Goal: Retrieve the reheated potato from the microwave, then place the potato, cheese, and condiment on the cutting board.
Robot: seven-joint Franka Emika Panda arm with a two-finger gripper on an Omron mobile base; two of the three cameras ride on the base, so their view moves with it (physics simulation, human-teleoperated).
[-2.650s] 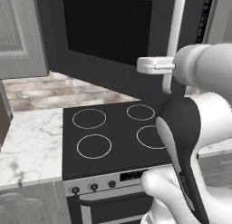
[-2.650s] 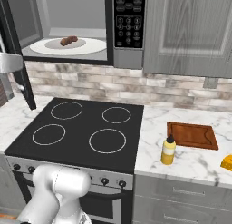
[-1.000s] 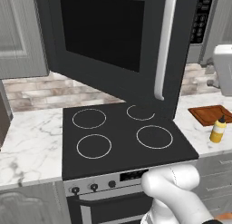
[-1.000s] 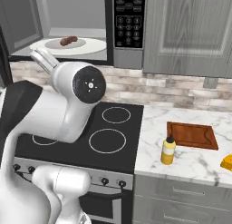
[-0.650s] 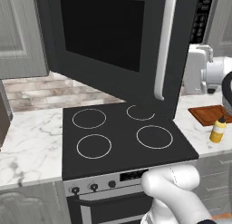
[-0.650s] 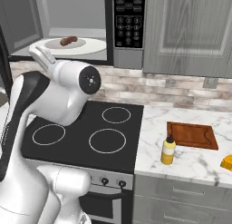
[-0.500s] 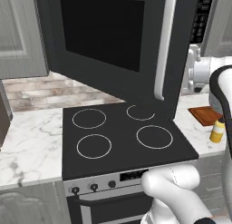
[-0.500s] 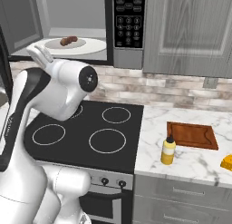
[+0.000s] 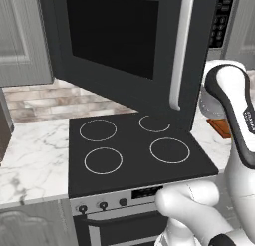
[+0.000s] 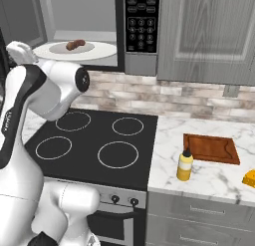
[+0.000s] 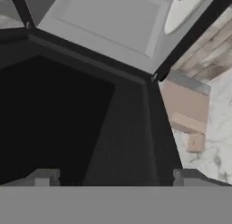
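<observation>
While the microwave (image 10: 142,26) door (image 9: 124,46) hangs swung wide, the gripper (image 11: 116,175) looks along its inner face with both finger tips spread as far apart as they go and nothing between them. Past the door's edge, up and to the right of the gripper in the hand view, a slice of the white plate (image 11: 183,12) shows inside the pale oven cavity. From the right base view, the potato (image 10: 75,44) lies on that plate (image 10: 102,52) in the open microwave, above the arm's elbow. Well off to the arm's right, on the marble worktop (image 10: 214,178) beyond the black stove (image 10: 94,145), the board (image 10: 210,148) lies flat against the back. The condiment (image 10: 185,165) stands upright just in front of the board's near left corner, apart from it. The cheese (image 10: 250,179) rests at the picture's right edge, on the worktop, near the board's front right corner and not on it.
</observation>
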